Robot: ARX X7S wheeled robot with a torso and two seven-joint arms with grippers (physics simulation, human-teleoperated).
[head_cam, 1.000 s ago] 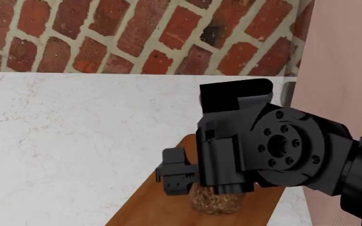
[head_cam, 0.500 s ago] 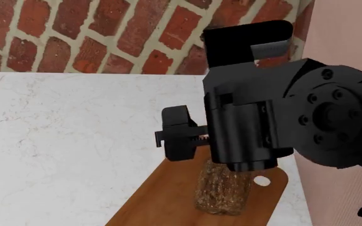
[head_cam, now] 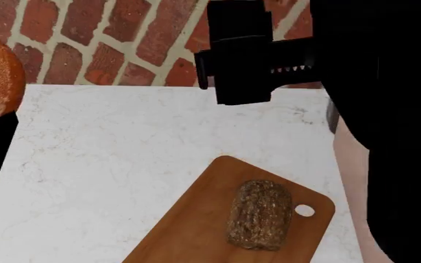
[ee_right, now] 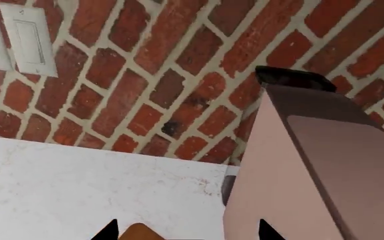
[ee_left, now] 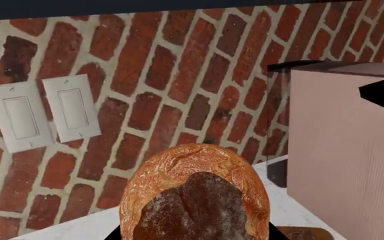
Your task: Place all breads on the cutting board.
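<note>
Already dark speckled oblong loaf (head_cam: 260,222) lies on brown wooden cutting board (head_cam: 188,230), lower centre. Right pincer (head_cam: 243,55) empty, spread — left pincer's hold unclear; golden-orange crusty round bread (ee_left: 195,197), upper left, likely light, crumbly — grip sides.

**Both my arms up, left one loaded**

My right arm (head_cam: 371,109) rises along the right side of the head view, a big black mass, with my right gripper (head_cam: 243,55) lifted high near the top edge, pointing left. In the right wrist view only two dark fingertips (ee_right: 106,231) show, set apart with nothing between them. My left gripper sits at the far left of the head view, closed around a round orange loaf (ee_left: 195,195) that hides my fingers
</note>
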